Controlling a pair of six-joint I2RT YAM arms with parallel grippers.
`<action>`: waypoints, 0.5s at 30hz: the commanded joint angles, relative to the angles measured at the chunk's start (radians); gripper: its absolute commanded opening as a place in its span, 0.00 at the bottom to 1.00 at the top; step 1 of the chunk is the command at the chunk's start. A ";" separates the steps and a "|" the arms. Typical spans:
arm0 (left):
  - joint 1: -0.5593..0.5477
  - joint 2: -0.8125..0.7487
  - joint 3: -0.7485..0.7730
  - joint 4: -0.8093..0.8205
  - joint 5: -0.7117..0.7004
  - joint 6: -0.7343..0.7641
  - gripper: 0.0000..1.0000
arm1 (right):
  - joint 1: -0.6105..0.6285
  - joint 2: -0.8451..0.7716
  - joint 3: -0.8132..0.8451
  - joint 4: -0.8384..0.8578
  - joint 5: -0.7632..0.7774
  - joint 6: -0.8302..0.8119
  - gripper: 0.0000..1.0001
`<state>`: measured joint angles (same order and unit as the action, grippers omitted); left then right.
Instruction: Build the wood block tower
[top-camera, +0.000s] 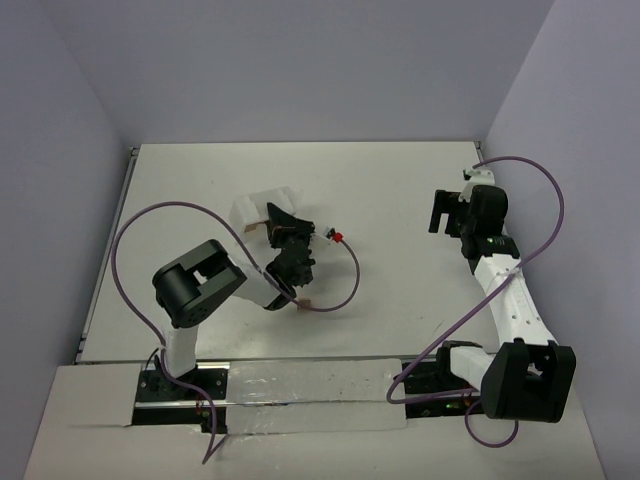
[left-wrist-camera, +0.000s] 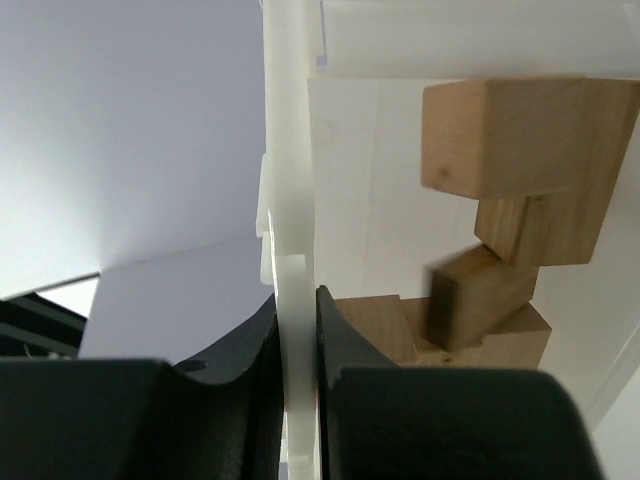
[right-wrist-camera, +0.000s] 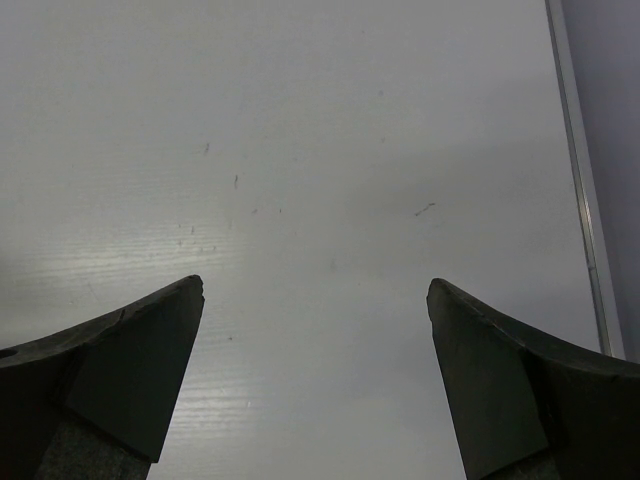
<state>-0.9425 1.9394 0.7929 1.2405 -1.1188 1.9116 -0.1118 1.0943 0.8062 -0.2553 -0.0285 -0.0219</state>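
Note:
My left gripper (top-camera: 272, 222) is shut on the thin side wall of a white container (top-camera: 262, 208) at the table's middle left. In the left wrist view that white wall (left-wrist-camera: 295, 200) runs straight up between my black fingers (left-wrist-camera: 345, 340). Behind the wall, several tan wood blocks (left-wrist-camera: 515, 135) lie jumbled inside the container; one smaller block (left-wrist-camera: 478, 290) looks blurred. The tower is out of view. My right gripper (top-camera: 441, 210) hangs open at the far right over bare table, its fingertips (right-wrist-camera: 170, 320) wide apart with nothing between them.
Purple cables loop from both arms, one across the table beside a small red connector (top-camera: 338, 238). Grey walls close in the table on three sides. The table's right edge strip (right-wrist-camera: 578, 200) runs close to my right gripper.

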 joint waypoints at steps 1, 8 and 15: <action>-0.022 0.040 -0.016 0.320 0.011 0.082 0.00 | -0.006 -0.022 0.041 0.028 -0.005 0.010 1.00; -0.022 0.085 -0.032 0.354 0.014 0.106 0.00 | -0.008 -0.016 0.042 0.028 -0.010 0.010 1.00; -0.023 0.166 -0.069 0.498 0.019 0.209 0.00 | -0.009 -0.012 0.044 0.025 -0.016 0.011 1.00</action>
<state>-0.9607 2.0584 0.7412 1.2901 -1.1071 1.9782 -0.1120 1.0943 0.8062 -0.2553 -0.0386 -0.0208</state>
